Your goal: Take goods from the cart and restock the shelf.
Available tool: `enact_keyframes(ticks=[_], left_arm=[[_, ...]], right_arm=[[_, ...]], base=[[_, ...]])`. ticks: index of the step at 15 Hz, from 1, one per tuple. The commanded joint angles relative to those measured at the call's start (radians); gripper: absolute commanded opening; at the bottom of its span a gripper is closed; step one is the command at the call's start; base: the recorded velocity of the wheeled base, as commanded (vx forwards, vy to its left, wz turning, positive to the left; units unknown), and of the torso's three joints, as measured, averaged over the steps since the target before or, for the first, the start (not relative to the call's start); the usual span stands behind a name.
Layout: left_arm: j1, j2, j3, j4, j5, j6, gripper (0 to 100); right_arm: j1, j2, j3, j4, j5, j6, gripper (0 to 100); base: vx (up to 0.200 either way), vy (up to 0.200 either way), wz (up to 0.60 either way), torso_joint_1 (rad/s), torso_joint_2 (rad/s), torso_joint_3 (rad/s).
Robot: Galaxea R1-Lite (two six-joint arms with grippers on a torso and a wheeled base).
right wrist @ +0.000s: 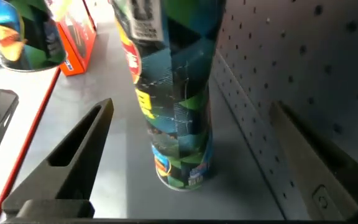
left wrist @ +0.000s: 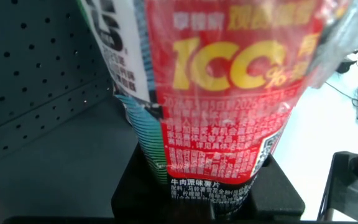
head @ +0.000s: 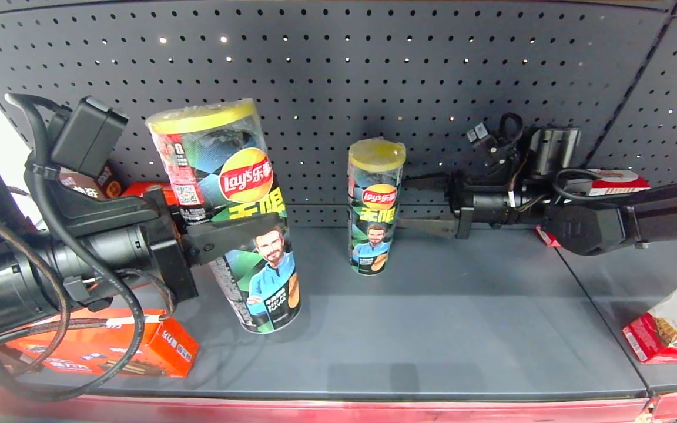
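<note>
My left gripper [head: 238,228] is shut on a tall chip can [head: 227,200] with a yellow lid. The can is tilted, its base low over the shelf floor [head: 462,329] at the left. In the left wrist view the can's red label [left wrist: 229,112] sits right in front of the camera. A second, identical chip can [head: 375,205] stands upright farther back, near the pegboard. My right gripper [head: 412,202] is at that can's right side and open. In the right wrist view its fingers [right wrist: 73,149] are spread on either side of the can [right wrist: 176,106], clear of it.
An orange box [head: 162,352] lies at the front left, under my left arm. More boxes [head: 103,182] sit at the back left. A red and white wafer pack [head: 673,323] lies at the right and another box [head: 609,182] behind my right arm. The pegboard [head: 374,70] closes the back.
</note>
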Motion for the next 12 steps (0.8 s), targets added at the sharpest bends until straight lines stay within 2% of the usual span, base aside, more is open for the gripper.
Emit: enact_keyframes(ticks=[1,12], left_arm=[[0.001,0.002,0.006,0.0,0.0,0.0,0],[0.002,0.011,0.012,-0.002,0.0,0.0,0]], right_arm=[[0.016,0.052,-0.03,0.001,0.0,0.0,100],[0.095,0.192,-0.156,-0.007,-0.004,0.014,100]], base=[[0.0,0.0,0.0,0.0,0.0,0.0],[0.0,0.0,0.0,0.0,0.0,0.0]])
